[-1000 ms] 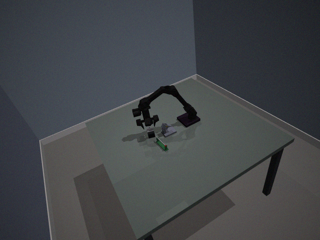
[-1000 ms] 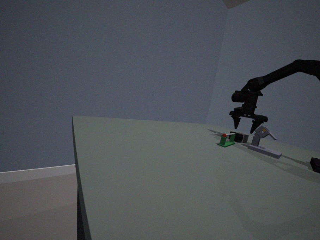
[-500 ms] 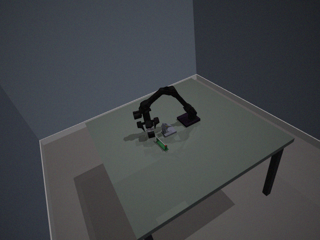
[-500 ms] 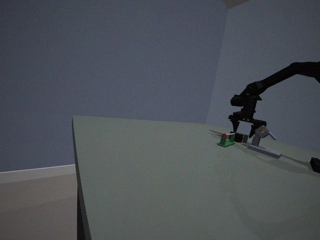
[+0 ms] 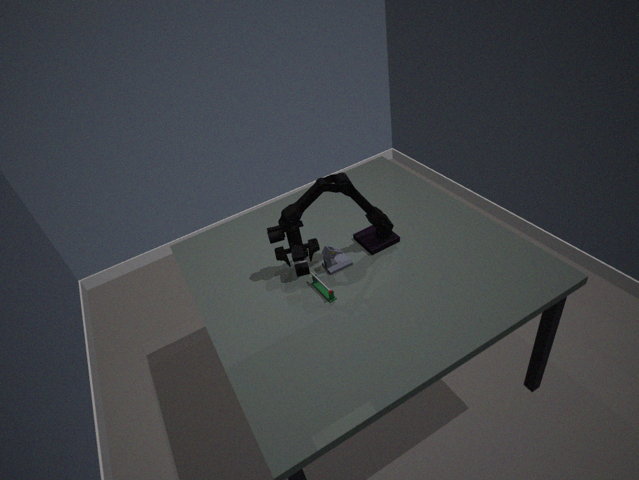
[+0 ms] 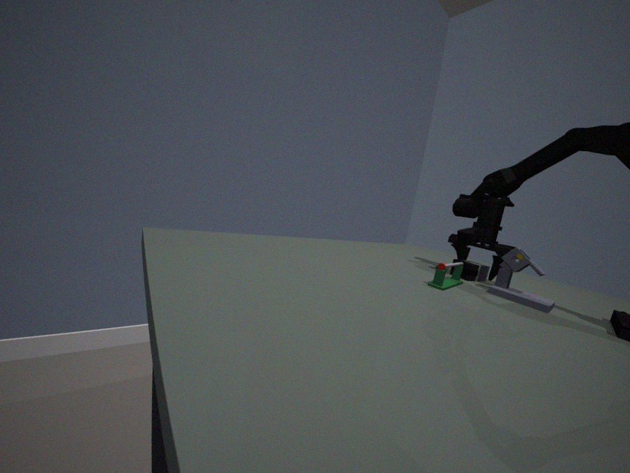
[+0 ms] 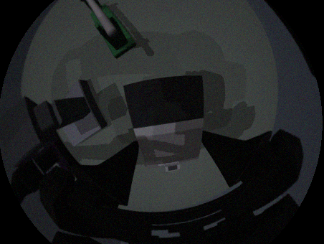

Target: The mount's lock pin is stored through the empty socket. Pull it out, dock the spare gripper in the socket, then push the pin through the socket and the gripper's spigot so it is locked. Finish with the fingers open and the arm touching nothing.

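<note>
The lock pin, a pale rod with a red head, lies across a green rack. The grey mount has a tilted socket with a yellow mark and a visible pin hole; no pin shows in it. The spare gripper, a black and grey block, lies on the table. My gripper is open and points down, its fingers on either side of the spare gripper with gaps. Contact with the table cannot be told.
The mount stands close beside my finger on the arm-base side. The green rack is close to the spare gripper, on the side away from my arm. The dark arm base is beyond the mount. The table carries everything.
</note>
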